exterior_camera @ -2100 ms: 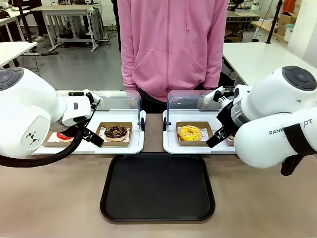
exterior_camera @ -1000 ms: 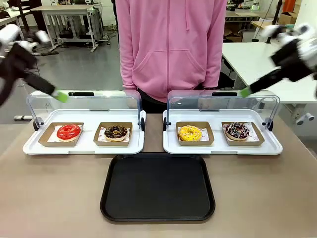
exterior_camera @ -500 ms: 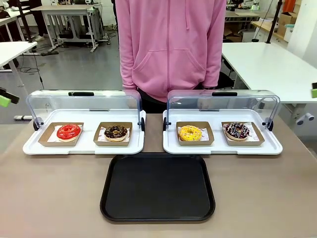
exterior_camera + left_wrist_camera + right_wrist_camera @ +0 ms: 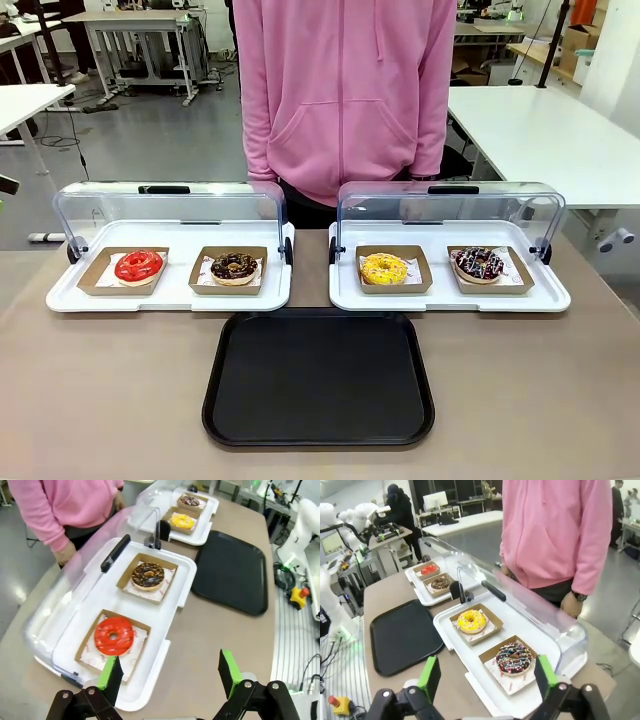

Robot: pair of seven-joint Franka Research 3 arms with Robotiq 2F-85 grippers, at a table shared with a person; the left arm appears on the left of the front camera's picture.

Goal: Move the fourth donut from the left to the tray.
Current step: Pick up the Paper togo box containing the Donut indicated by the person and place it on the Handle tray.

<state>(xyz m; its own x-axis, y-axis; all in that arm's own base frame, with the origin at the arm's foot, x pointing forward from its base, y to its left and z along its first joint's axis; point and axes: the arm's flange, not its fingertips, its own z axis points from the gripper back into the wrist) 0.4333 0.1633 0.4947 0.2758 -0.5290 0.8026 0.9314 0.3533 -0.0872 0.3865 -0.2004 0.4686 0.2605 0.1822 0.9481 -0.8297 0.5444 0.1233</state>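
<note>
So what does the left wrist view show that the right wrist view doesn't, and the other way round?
Left wrist view: the left gripper, open, with the red donut nearest and the fourth donut farthest. Right wrist view: the right gripper, open, with the fourth donut nearest, and a watch on the person's wrist. Both: all four donuts in the white display trays with lids raised, the tray, empty, and the pink hoodie.

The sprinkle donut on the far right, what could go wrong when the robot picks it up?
The open clear lid rises just behind the fourth donut, so the right tool could knock it. It sits in a cardboard holder, so a pinch might tip it out before the tray.
</note>
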